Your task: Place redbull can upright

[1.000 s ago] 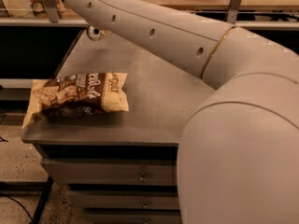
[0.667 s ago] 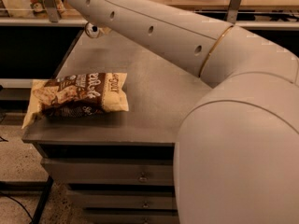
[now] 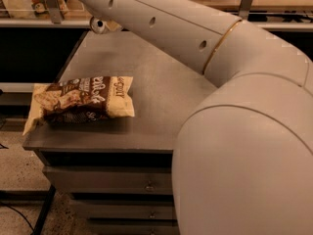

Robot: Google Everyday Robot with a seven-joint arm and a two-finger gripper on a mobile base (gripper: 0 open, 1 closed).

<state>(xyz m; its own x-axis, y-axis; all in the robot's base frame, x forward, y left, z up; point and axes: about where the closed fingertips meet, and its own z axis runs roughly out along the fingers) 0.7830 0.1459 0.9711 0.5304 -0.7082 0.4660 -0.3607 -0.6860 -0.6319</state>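
Dim shelving backs a grey table (image 3: pixel 161 87) over drawers (image 3: pixel 107 180), with a chip bag (image 3: pixel 83 99) near its front left edge. We see the can (image 3: pixel 99 25) only as a shiny round end at the far left, under the arm (image 3: pixel 161 23). Our end effector is out of frame, upper left; we cannot tell its state. We should seat the base flat, away from the edge.

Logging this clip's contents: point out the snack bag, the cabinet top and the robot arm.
snack bag (image 3: pixel 83 99), camera view, middle of its printed face.
cabinet top (image 3: pixel 146 89), camera view, bare grey surface.
robot arm (image 3: pixel 166 28), camera view, its pale forearm link.
gripper: out of view, past the top edge.
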